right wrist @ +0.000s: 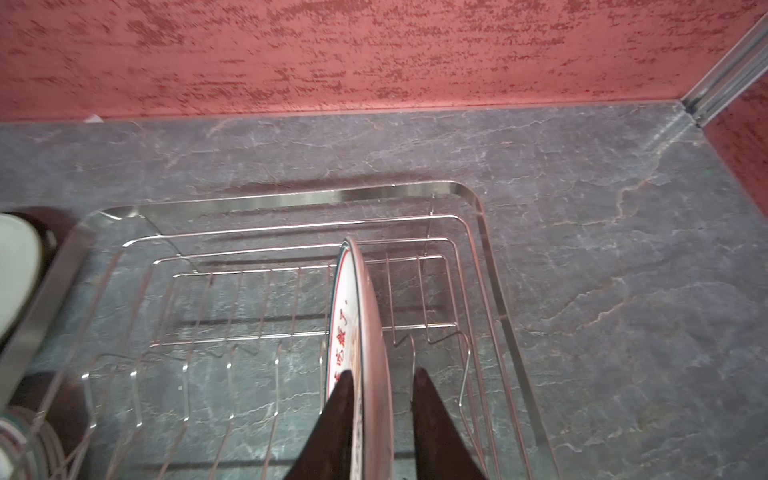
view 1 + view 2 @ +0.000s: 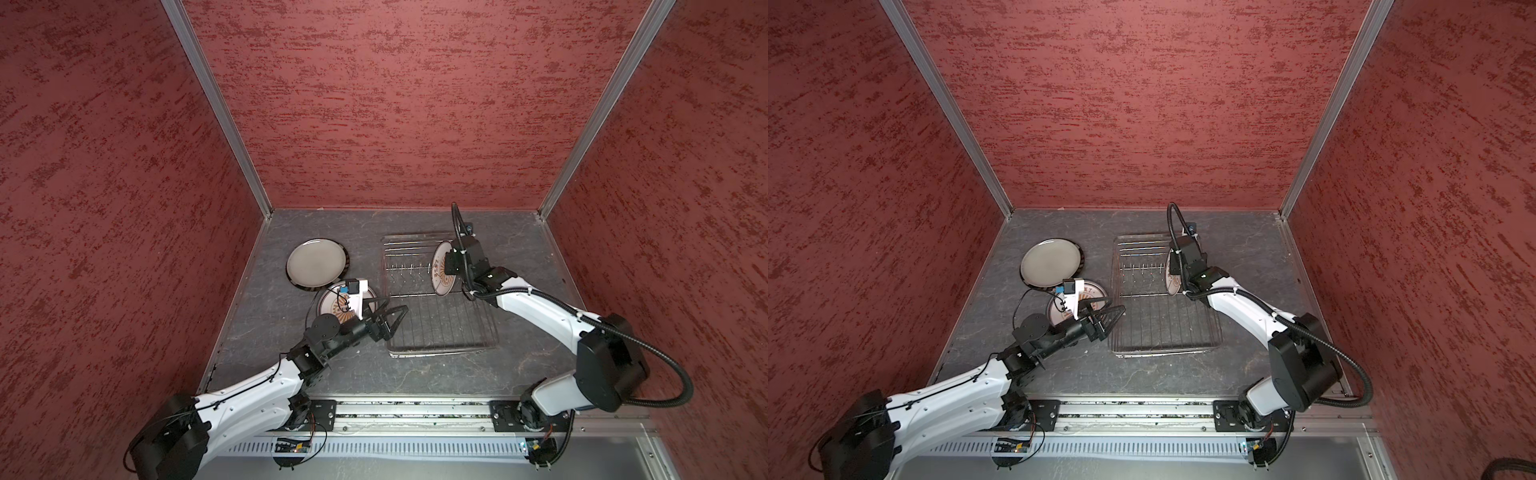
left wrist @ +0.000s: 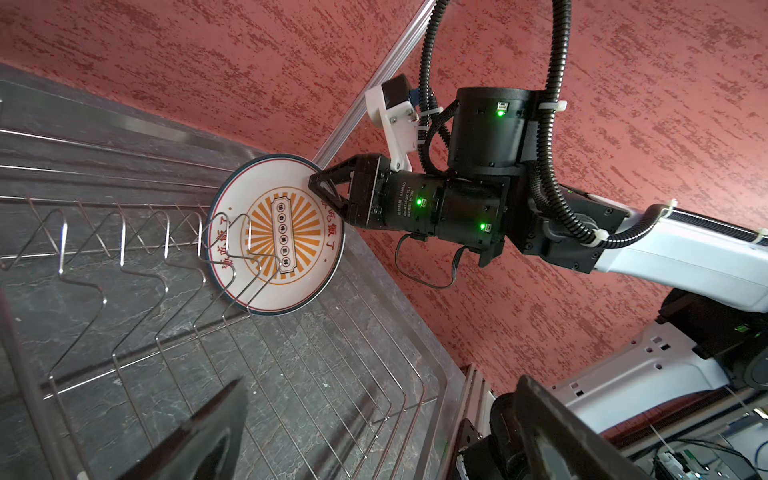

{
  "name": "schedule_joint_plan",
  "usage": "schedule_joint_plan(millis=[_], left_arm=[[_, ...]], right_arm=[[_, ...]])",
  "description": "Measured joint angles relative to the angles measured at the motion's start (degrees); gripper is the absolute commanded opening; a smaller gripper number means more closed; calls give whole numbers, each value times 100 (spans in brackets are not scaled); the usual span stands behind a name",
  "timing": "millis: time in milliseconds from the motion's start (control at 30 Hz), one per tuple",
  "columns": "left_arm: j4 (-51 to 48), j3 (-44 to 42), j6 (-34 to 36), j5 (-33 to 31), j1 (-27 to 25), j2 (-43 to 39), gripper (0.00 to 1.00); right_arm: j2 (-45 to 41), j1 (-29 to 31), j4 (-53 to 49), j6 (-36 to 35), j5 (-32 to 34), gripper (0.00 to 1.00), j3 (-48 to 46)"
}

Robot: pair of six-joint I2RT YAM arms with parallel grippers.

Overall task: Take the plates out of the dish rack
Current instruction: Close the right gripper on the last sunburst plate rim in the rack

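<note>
Two black fingers (image 1: 432, 415) of the right gripper (image 1: 383, 371) stand astride the top rim of a small round white plate with an orange sunburst and red characters (image 3: 286, 226). One finger lies against its printed face. The other shows a gap to its back, so by the look of it the jaws are not yet clamped. This plate stands on edge between the upright prongs near the far right of the rectangular silver wire dish rack (image 1: 316, 198), and it is the only plate seen in the rack.

Off to the left, a large plain off-white plate (image 2: 318, 262) lies on a large dark-rimmed striped plate (image 2: 306, 286) on the grey marbled table top (image 2: 332, 374). Just nearer, a second sunburst plate (image 2: 328, 305) lies flat under the left wrist camera; I cannot tell whether more plates sit beneath it. So the unloading looks nearly done, with one lift and one set-down left.

The left gripper (image 2: 392, 316) hangs wide open and empty by the rack's near left corner. Prongs flank the standing plate, so it likely has to rise straight up before it can swing aside. The space above it is free, and the table right of the rack is bare. The red textured back wall (image 2: 415, 124) is close behind the rack's far rim.
</note>
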Motion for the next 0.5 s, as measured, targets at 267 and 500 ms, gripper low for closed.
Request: schedule_joint_plan(millis=[267,500], left_arm=[[-22,66,-63,-413,-22,212,100],[-39,109,-63,-605,-22,216,99]], right_arm=[[382,280,-529,-7,826,6,393],[472,363,-699,-11,1134,0,542]])
